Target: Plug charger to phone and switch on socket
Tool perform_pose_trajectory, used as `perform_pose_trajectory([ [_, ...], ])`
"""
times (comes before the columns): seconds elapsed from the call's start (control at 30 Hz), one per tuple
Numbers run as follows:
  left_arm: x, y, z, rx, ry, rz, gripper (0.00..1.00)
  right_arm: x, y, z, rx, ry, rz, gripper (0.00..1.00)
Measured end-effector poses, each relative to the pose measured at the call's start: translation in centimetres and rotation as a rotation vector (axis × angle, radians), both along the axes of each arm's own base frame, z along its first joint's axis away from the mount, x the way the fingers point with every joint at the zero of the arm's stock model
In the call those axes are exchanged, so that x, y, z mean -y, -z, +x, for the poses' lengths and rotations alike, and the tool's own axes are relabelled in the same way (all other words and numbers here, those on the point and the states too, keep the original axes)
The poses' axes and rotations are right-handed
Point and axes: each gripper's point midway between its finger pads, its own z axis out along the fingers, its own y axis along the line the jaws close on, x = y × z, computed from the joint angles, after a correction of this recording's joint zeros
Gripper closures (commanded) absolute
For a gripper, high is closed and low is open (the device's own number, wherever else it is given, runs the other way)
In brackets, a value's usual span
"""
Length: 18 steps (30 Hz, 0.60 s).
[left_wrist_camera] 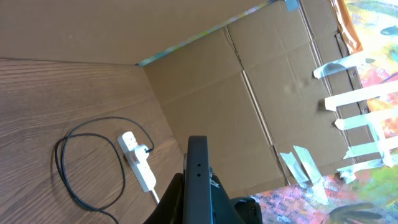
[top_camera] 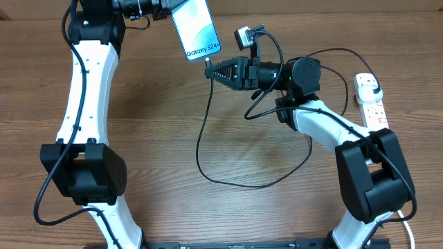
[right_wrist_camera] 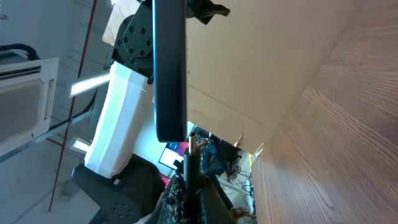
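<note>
The phone (top_camera: 194,28) with its lit blue "Galaxy" screen is held up at the top centre by my left gripper (top_camera: 163,8), which is shut on it; its dark edge shows in the left wrist view (left_wrist_camera: 197,177). My right gripper (top_camera: 213,70) is shut on the charger's connector end, whose tip (right_wrist_camera: 193,144) sits just below the phone's bottom edge (right_wrist_camera: 170,68). The black cable (top_camera: 208,138) loops down over the table and back to the socket (top_camera: 370,100), a white power strip at the right edge with a white plug in it.
The socket and cable loop also show in the left wrist view (left_wrist_camera: 138,160). A cardboard wall (left_wrist_camera: 249,93) stands behind the table. The right arm's base (top_camera: 374,173) is at the lower right, the left arm's base (top_camera: 83,169) at the lower left.
</note>
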Motion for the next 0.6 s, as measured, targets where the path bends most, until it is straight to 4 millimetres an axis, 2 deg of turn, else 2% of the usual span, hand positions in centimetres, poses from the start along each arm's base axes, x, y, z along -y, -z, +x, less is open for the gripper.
perform_pose_trajectory([
  [0.6,0.06,0.08,-0.05,0.003,0.002,0.003,0.96,0.03,-0.16,-0.06,0.01,0.001,0.005,0.96],
])
